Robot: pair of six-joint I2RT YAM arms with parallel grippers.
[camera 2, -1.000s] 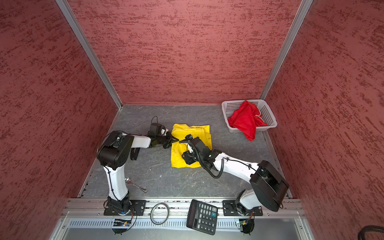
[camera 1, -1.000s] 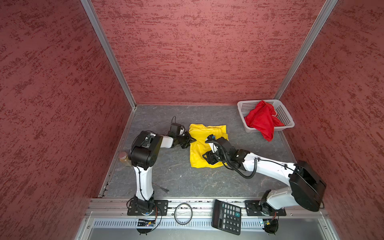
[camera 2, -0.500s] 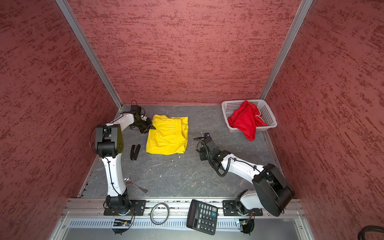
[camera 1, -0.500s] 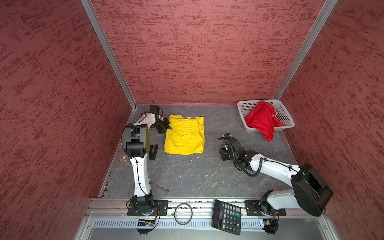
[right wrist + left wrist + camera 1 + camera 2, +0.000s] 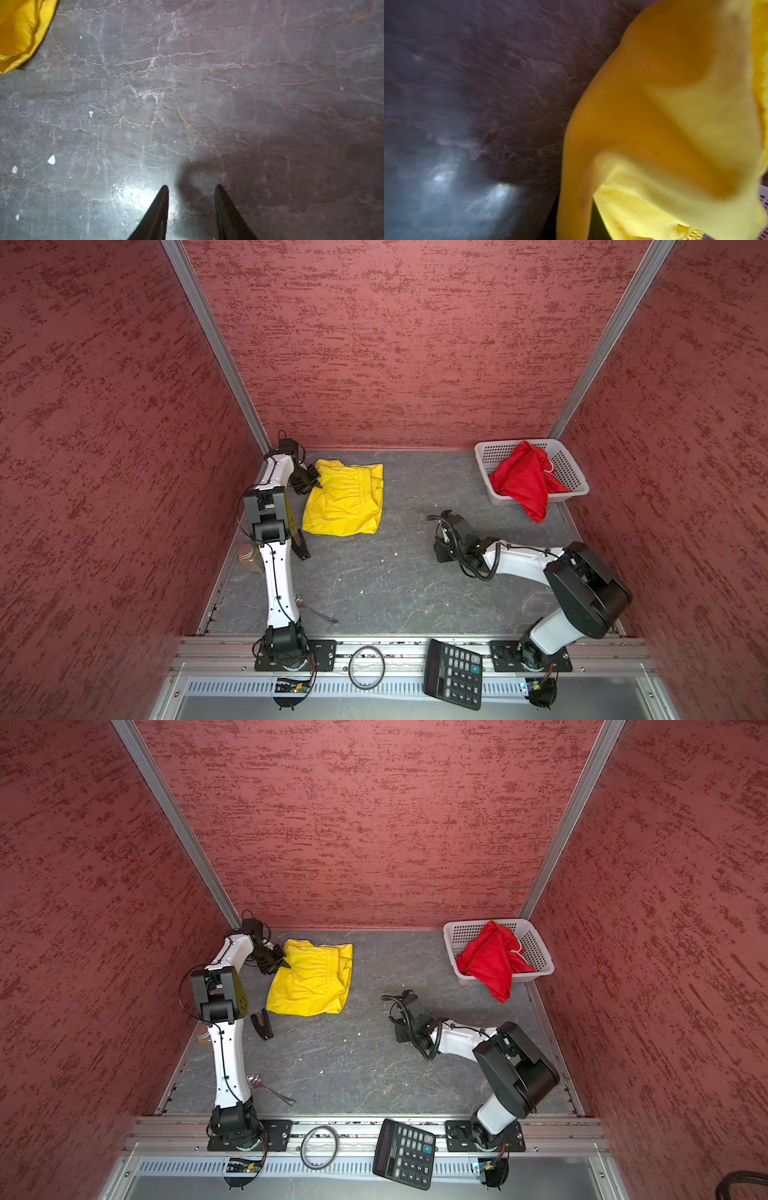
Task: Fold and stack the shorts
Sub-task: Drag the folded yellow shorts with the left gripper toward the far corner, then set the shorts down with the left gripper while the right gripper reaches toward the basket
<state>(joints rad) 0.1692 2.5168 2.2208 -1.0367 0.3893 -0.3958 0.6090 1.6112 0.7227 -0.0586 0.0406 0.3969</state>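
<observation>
The yellow shorts lie folded flat at the back left of the table, seen in both top views. My left gripper is at their back left corner, shut on a strip of the yellow fabric that hides its jaws in the left wrist view. The red shorts hang crumpled over the front rim of the white basket at the back right. My right gripper hovers low over bare table at mid right, open, nothing between its fingers. A corner of the yellow shorts shows in the right wrist view.
A black clip, a small jar and a spoon lie along the left side by the left arm. A calculator and a ring rest on the front rail. Red walls close in on three sides.
My left gripper has dragged the yellow shorts from the middle to the back left. My right gripper let go of them, drew back to the right, and its jaws have narrowed.
</observation>
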